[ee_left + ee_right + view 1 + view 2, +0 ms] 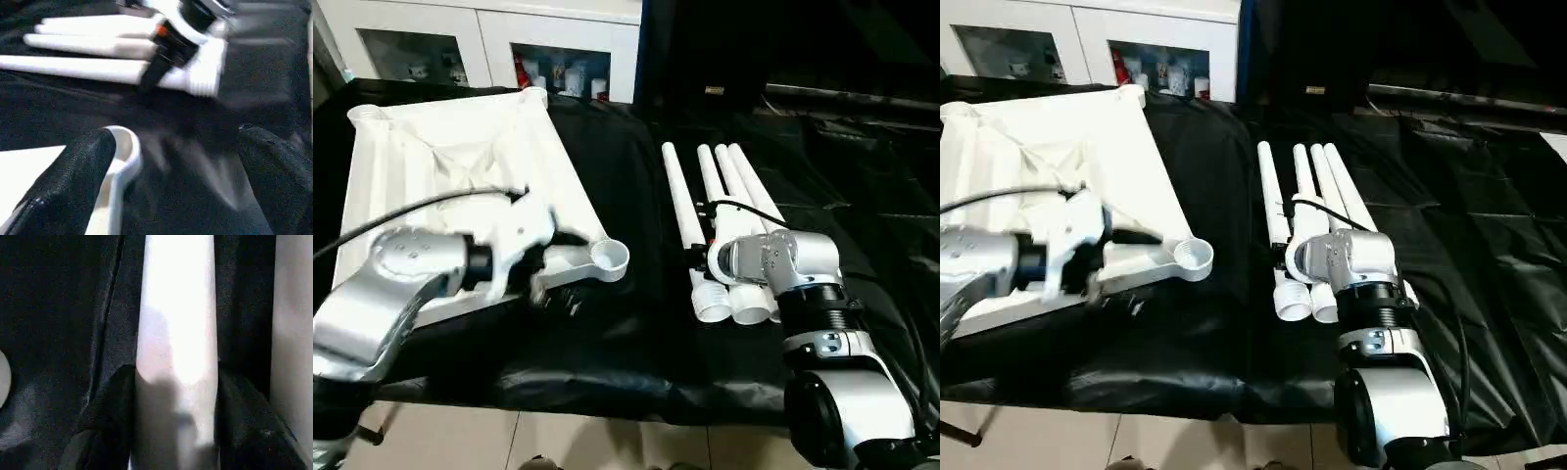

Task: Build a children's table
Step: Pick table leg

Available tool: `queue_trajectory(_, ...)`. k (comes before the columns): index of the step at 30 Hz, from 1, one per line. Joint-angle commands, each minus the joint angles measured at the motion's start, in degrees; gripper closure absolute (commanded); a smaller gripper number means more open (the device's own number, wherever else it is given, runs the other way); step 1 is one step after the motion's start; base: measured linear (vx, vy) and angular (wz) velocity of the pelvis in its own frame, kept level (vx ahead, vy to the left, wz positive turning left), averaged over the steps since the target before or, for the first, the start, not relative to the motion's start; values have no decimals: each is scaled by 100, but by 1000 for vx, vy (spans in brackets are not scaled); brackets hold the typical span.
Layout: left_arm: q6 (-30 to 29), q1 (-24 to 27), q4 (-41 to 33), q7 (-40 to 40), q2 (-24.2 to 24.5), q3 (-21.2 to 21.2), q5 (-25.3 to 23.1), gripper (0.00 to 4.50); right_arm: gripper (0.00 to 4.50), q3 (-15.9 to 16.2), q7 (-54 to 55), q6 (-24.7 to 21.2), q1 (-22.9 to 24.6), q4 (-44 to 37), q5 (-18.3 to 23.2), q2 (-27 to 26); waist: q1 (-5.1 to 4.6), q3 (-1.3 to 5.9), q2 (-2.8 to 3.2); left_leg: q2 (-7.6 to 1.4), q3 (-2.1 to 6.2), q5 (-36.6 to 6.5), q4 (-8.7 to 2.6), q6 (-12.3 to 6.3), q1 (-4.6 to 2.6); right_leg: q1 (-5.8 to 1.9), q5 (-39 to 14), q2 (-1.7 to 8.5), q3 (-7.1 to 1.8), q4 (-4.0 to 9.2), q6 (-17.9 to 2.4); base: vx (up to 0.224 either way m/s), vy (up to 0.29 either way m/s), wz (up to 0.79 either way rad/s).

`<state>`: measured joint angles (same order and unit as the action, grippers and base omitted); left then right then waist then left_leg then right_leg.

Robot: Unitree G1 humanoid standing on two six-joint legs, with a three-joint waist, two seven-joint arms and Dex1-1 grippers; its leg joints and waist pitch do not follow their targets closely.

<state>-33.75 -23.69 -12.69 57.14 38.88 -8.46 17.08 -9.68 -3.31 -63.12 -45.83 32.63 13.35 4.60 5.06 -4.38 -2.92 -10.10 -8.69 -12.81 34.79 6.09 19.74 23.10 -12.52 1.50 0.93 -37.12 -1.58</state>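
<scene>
A white table leg [176, 333], leftmost of four lying right of the upturned tabletop [460, 147], is being straddled by the right hand [176, 431]; firm closure is uncertain. The left hand [171, 176] is being held open beside the near corner socket [608, 257]. Next: lifting, then seating.

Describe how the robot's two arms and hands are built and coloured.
Both arms are silver-grey metal with rounded joint housings. The left arm carries a black cable looping over it and ends in a white bracket. The right arm has a ribbed black collar and a thin black cable. Each hand has two black textured fingers; the right hand bears a small orange mark.
</scene>
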Motion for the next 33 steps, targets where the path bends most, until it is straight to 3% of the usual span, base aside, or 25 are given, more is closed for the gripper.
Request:
queue_trajectory(1,29,-186,153,-351,-232,100,-65,0,263,-93,-120,280,-12,-4,80,-39,16,455,66,-169,-13,387,-389,346,30,-432,754,508,-269,285,-996,0,0,0)
queue_trajectory(2,34,-200,167,-385,-261,106,-68,0,263,-108,-133,343,-5,-23,91,-47,22,461,53,-175,-16,375,-382,319,29,-430,741,517,-274,287,-1002,0,0,0)
queue_trajectory(6,184,-618,594,-1175,-991,340,-61,0,264,96,-636,1825,254,-670,37,4,64,473,30,-195,-31,357,-355,165,20,-421,788,541,-271,300,-1085,0,0,0)
queue_trajectory(7,185,-630,606,-1187,-1010,350,-50,0,264,93,-648,1838,256,-684,42,8,57,481,22,-194,-17,407,-363,136,29,-435,830,539,-266,284,-1104,0,0,0)
queue_trajectory(8,-12,-928,828,-1542,-1481,573,202,0,264,-243,-1103,1831,248,-1000,478,86,51,468,7,-173,-27,388,-362,110,47,-442,832,515,-266,288,-1090,0,0,0)
queue_trajectory(10,-66,-1043,908,-1743,-1645,646,225,0,264,-443,-1303,1725,226,-1096,727,99,63,465,0,-185,-19,232,-362,33,43,-441,727,524,-268,302,-1096,0,0,0)
queue_trajectory(11,-382,-1296,1042,-1982,-1985,863,537,0,264,-724,-1774,1490,247,-1380,1201,170,88,473,-12,-179,-24,209,-349,-23,37,-444,710,520,-267,310,-1103,0,0,0)
queue_trajectory(12,-470,-1358,1066,-2022,-2063,918,631,0,264,-775,-1895,1417,258,-1456,1312,196,88,470,-16,-183,-17,216,-348,-44,47,-445,701,527,-265,306,-1126,0,0,0)
queue_trajectory(15,-1284,-1875,1191,-2134,-2622,1398,1657,0,264,-784,-3035,987,551,-2250,2065,545,158,474,-60,-161,-15,309,-321,-202,83,-466,723,520,-252,320,-1255,0,0,0)
queue_trajectory(19,-1611,-2316,1360,-2462,-3163,1658,2124,0,264,-586,-3993,1075,967,-3025,2636,944,230,474,-95,-159,-31,340,-282,-356,90,-485,668,520,-252,352,-1271,0,0,0)
queue_trajectory(22,-1780,-2509,1475,-2719,-3434,1855,2373,0,264,-599,-4320,1007,1106,-3309,2875,1081,233,463,-137,-167,-5,327,-298,-414,117,-473,263,542,-235,387,-1226,0,0,0)
queue_trajectory(27,-2145,-2714,1550,-2952,-3744,2113,2883,0,264,-543,-4668,848,1304,-3575,3072,1334,240,448,-145,-155,-13,240,-289,-387,95,-432,-392,517,-227,464,-1026,0,0,0)
queue_trajectory(33,-2348,-2680,1505,-3027,-3784,2108,2971,0,264,-318,-4732,944,1401,-3682,3105,1384,261,449,-123,-167,3,255,-294,-358,90,-408,-512,518,-222,477,-915,0,0,0)
